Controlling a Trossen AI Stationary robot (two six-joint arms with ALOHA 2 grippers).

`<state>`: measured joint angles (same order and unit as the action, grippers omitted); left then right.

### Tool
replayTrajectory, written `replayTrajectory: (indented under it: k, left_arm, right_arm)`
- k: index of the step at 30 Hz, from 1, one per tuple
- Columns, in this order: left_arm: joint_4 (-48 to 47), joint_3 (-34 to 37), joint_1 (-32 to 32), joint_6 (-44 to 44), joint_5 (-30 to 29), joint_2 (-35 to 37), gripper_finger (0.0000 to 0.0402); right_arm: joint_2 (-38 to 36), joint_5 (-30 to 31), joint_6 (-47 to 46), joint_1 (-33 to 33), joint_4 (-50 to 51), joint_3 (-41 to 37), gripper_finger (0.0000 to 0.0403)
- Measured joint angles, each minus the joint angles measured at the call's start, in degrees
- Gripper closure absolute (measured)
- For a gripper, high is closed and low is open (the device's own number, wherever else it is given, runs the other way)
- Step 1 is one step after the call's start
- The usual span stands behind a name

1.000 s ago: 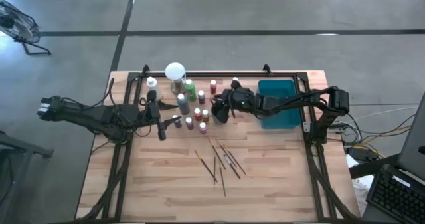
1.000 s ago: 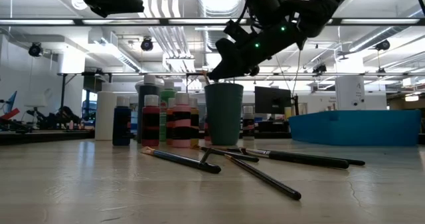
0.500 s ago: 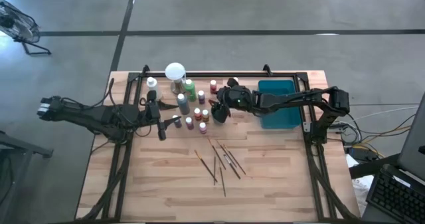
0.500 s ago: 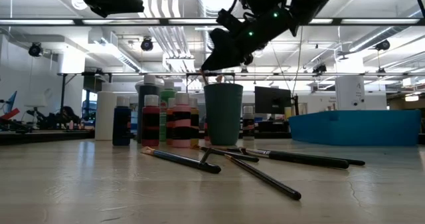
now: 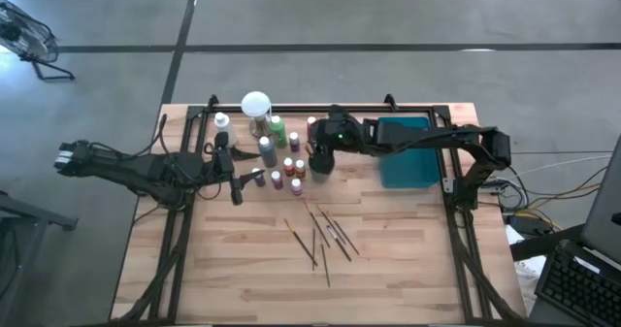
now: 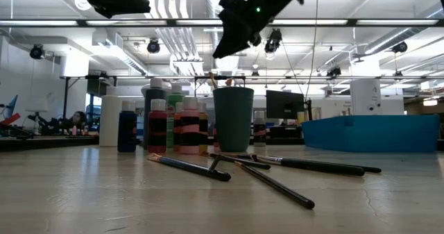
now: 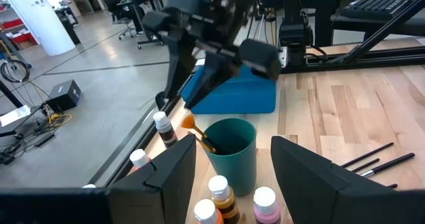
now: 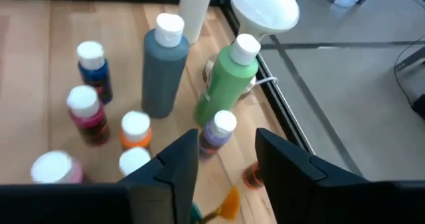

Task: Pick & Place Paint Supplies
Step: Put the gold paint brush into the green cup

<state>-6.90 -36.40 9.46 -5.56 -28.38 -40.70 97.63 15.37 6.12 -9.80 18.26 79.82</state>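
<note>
A teal cup [image 5: 321, 162] stands upright on the table among small white-capped paint bottles [image 5: 281, 157]. One brush with an orange tip [image 7: 193, 125] leans in the cup [image 7: 229, 151]. Several thin dark brushes [image 5: 325, 232] lie flat on the wood nearer the front edge. My right gripper [image 5: 320, 146] hangs open above the cup, slanting down, with nothing between its fingers [image 8: 174, 172]. In the low view it [image 6: 220, 48] is well clear of the cup's rim [image 6: 234, 89]. My left gripper [image 5: 238, 179] waits open, left of the bottles.
A teal tray [image 5: 408, 150] sits right of the cup, under my right arm. A round white-topped object [image 5: 255, 104] stands at the back of the bottle cluster, beside a green bottle [image 8: 229, 84] and a grey one [image 8: 163, 68]. Bare wood lies toward the near edge.
My right gripper has risen from the cup's rim and tipped more toward level, drawing a little toward the far edge. The orange-tipped brush stays leaning in the cup. The bottles and the loose brushes have not moved.
</note>
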Motion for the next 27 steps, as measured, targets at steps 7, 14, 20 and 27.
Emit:
replayTrajectory:
  k: [7, 14, 20, 27]
  left_arm:
    - [-0.2, 0.0, 0.0, 0.6, 0.0, 0.0, 0.02]
    - [-1.7, 0.0, 0.0, 1.5, 0.1, 0.0, 0.02]
    - [-3.1, 0.0, 0.0, 3.2, 0.3, 0.1, 0.02]
    - [-6.7, 0.0, 0.0, 3.9, 0.4, 0.0, 0.02]
  right_arm:
    - [-6.5, 5.6, -0.9, 4.5, 8.2, 0.1, 0.0311]
    - [-17.8, 8.7, -10.9, 11.4, 15.8, -3.9, 0.0351]
    - [-25.8, 8.7, -16.9, 15.2, 15.7, -9.7, 0.0364]
    - [-28.7, 5.3, -22.9, 15.2, 15.5, -14.9, 0.0356]
